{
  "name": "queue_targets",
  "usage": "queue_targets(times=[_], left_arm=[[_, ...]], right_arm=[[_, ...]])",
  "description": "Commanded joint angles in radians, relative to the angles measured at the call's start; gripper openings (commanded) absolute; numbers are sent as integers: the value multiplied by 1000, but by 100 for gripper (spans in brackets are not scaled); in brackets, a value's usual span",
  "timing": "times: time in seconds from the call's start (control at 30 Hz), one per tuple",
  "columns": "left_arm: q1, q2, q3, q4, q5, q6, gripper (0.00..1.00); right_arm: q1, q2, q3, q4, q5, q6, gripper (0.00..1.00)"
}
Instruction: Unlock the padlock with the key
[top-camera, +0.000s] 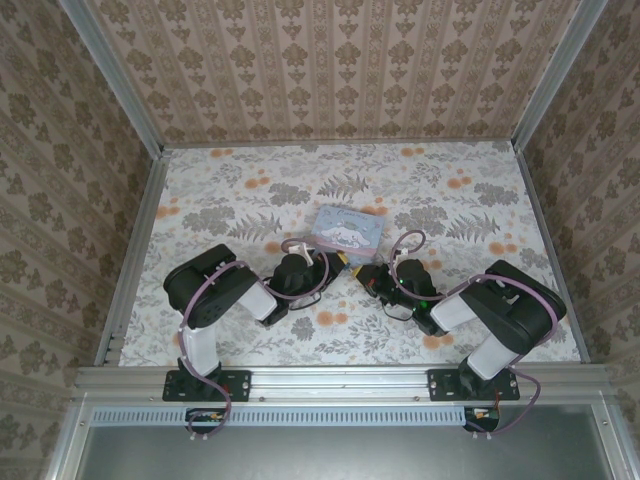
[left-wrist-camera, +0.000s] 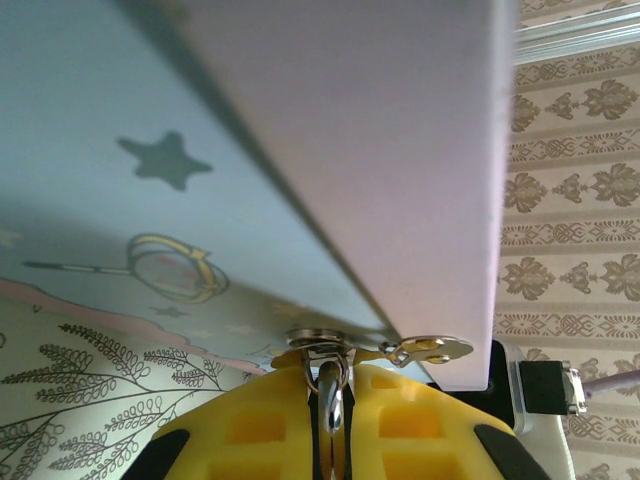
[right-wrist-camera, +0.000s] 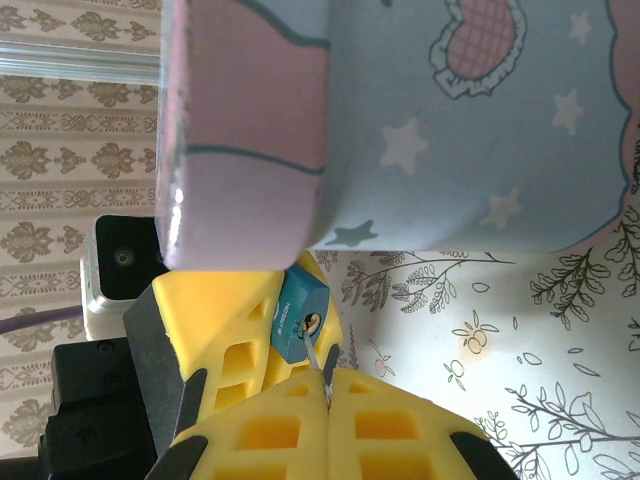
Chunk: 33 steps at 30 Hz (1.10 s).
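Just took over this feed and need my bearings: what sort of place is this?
Probably a staged test booth, not a real room: wallpapered panels close three sides, aluminium frame rails edge it, and the tabletop carries a floral print.

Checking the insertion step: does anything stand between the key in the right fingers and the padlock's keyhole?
Nothing visible does. The key, pinched in the right fingers, has its tip at the keyhole of the padlock; the tin sits beside them, not between.
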Motion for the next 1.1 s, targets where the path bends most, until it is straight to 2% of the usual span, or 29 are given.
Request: queue_targets(times=[0.0, 0.2, 0.57, 0.8, 0.93, 1.07], left_arm=[[-16, 10, 4, 63, 1, -7, 0], [-27, 7, 15, 70, 8, -22, 0], [-60, -1, 24, 77, -15, -54, 0], [-84, -10, 38, 79, -33, -94, 0], [-96, -15, 40, 80, -36, -129, 0], [-106, -18, 43, 79, -43, -143, 0]], right_arm=[[-6, 16, 29, 26, 30, -2, 0], [-8, 45, 33, 74, 39, 7, 0], [-12, 144, 16, 268, 55, 33, 0], [-19, 122, 30, 264, 32, 6, 0], [-38, 106, 48, 249, -43, -73, 0], [-42, 75, 77, 145, -92, -179, 0]])
